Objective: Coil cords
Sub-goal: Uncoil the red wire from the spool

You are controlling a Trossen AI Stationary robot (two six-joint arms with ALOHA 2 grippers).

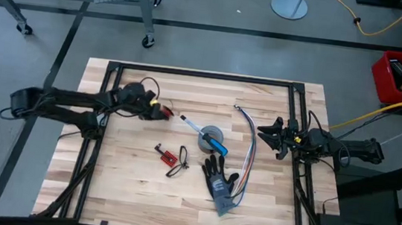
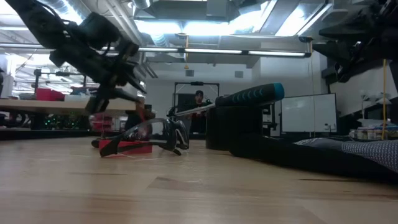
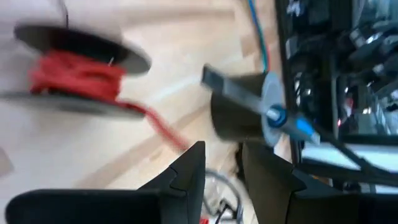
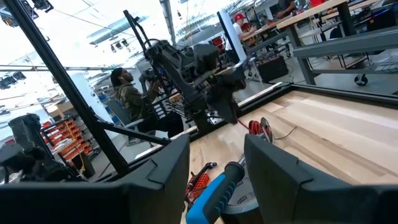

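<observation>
The cords show as a small black spool wound with red cord (image 3: pixel 74 74), seen in the high view as a black-and-red bundle (image 1: pixel 164 111) on the far left part of the table. My left gripper (image 3: pixel 224 158) hovers just beside it (image 1: pixel 153 109), slanting down, its fingers apart with nothing between them. A loose red strand (image 3: pixel 163 124) runs from the spool toward the fingers. My right gripper (image 4: pixel 217 146) waits open at the table's right side (image 1: pixel 270 132), about level, away from the spool (image 4: pixel 262 128). My left gripper: the red strand (image 3: pixel 180 142) from the spool runs up to one fingertip (image 3: pixel 189 165) and vanishes behind it. I cannot tell whether the finger touches it. Nothing sits in the gap between the fingers.
A grey tape roll (image 1: pixel 213 138) with a blue-handled screwdriver (image 1: pixel 198 129) lying across it stands mid-table. Near it lie a dark glove (image 1: pixel 220 180), multicoloured ribbon wires (image 1: pixel 247 153), a small red board (image 1: pixel 167 154) and safety glasses (image 2: pixel 146 138). People show in the room beyond.
</observation>
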